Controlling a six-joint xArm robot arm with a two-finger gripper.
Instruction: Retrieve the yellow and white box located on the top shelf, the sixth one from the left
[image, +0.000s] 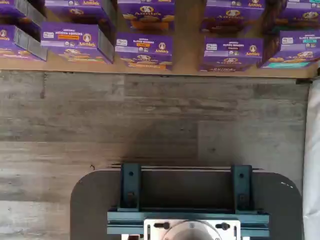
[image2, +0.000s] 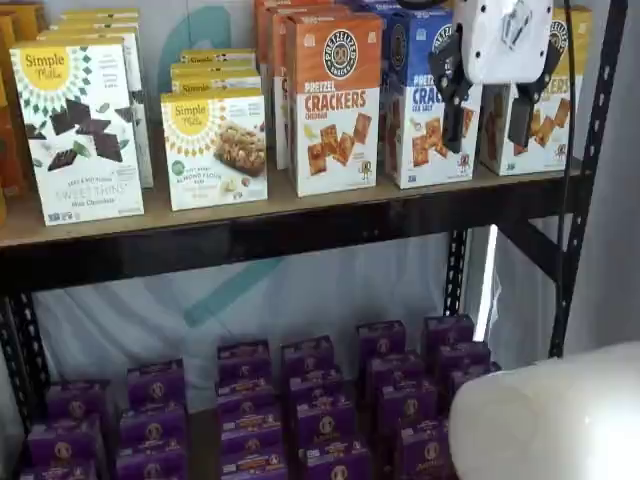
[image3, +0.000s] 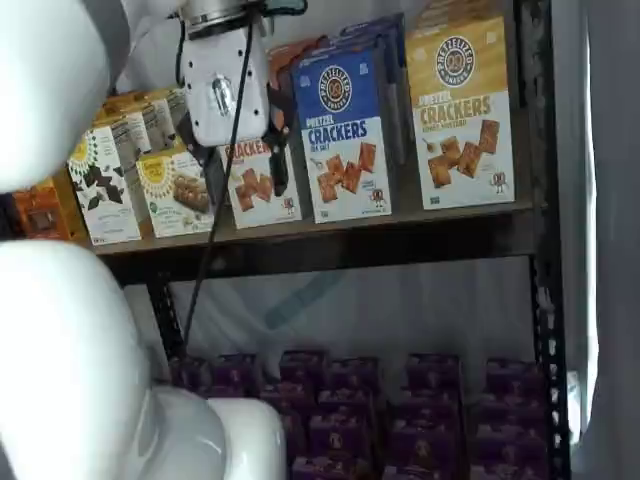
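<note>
The gripper (image2: 490, 125) hangs with fingers spread and empty, a plain gap between them, before the top shelf (image2: 300, 225). The yellow and white box (image3: 462, 110) stands upright at the shelf's right end, just behind and right of the jaws.

one yellow and white box (image3: 461, 110), one orange carton (image2: 333, 100), one blue carton (image3: 341, 135)

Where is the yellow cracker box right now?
In both shelf views the yellow and white box stands at the right end of the top shelf, beside the blue Pretzel Crackers carton.
</note>
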